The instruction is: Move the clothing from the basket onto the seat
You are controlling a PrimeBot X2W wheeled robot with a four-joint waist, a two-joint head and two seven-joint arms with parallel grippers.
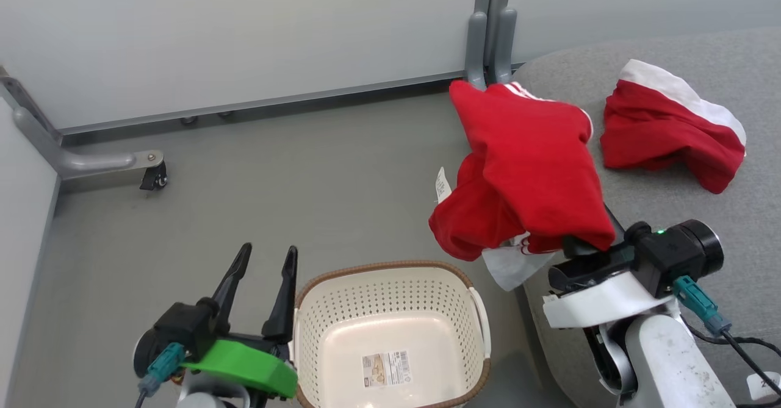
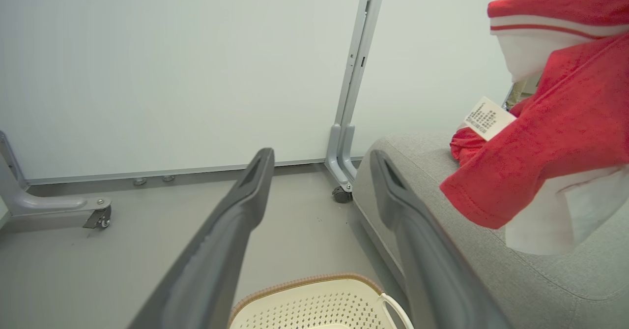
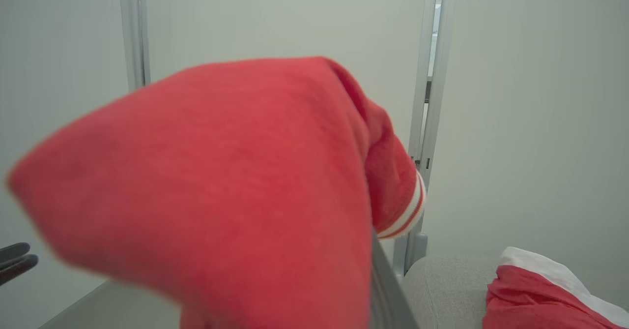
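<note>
R gripper (image 1: 586,258) pinches held garment (image 1: 531,164) — it hangs over seat (image 1: 671,213) left edge; other garment lies fwd-right. L gripper (image 1: 268,252) spread — beside basket (image 1: 378,268).

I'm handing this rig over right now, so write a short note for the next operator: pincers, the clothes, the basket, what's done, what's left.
Left pincer open, holding nothing, beside the basket.
Right pincer shut on one red garment, hanging at the edge of the seat.
Other garment lies on the seat. Basket holds no clothing.
Done: one garment placed. Left: set the held garment on the seat, release.
</note>
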